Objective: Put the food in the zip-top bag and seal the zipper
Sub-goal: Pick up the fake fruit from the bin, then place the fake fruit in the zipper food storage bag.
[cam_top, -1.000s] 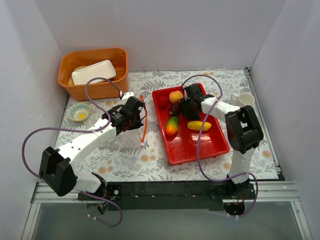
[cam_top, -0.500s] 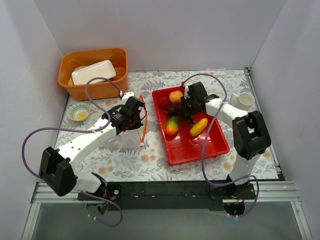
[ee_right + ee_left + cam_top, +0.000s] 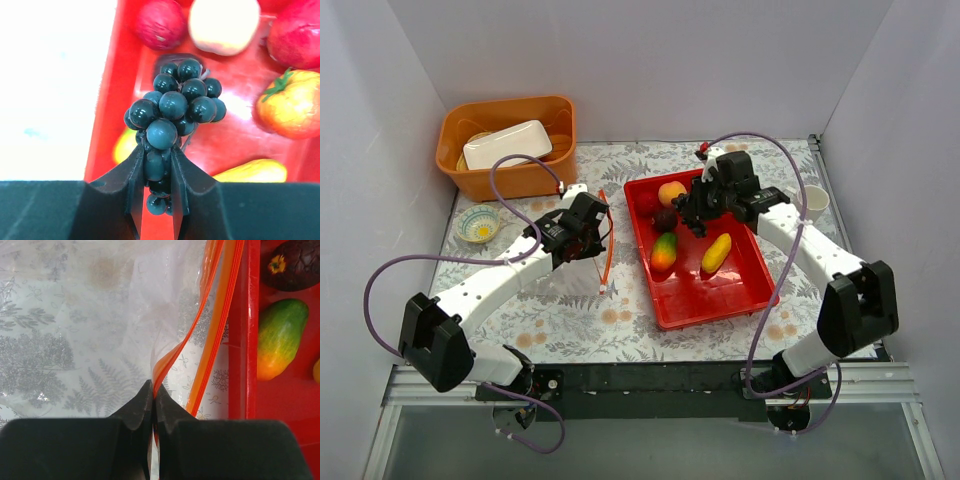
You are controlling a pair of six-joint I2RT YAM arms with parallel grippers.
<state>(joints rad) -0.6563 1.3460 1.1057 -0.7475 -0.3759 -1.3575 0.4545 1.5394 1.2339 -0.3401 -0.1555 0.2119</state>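
My left gripper (image 3: 590,228) (image 3: 153,390) is shut on the orange-red zipper (image 3: 607,240) (image 3: 220,315) of the clear zip-top bag (image 3: 575,262) (image 3: 125,310), which lies on the table left of the red tray (image 3: 740,300). My right gripper (image 3: 696,212) (image 3: 158,160) is shut on the dark purple grape bunch (image 3: 700,216) (image 3: 175,105) and holds it above the tray. In the tray lie the peach-orange ball (image 3: 671,192), red ball (image 3: 645,203), dark red ball (image 3: 665,218) (image 3: 295,265), mango (image 3: 663,250) (image 3: 280,337) and yellow oblong piece (image 3: 716,252).
An orange basin (image 3: 507,180) holding a white dish stands at the back left. A small patterned bowl (image 3: 477,224) sits in front of it. A white cup (image 3: 814,200) stands right of the tray. The tray's near rim (image 3: 243,340) runs right beside the zipper.
My right gripper has risen from the tray floor with the grape bunch and its arm has swung back and right. The yellow piece turned from flat to slanted. The left arm has not moved.
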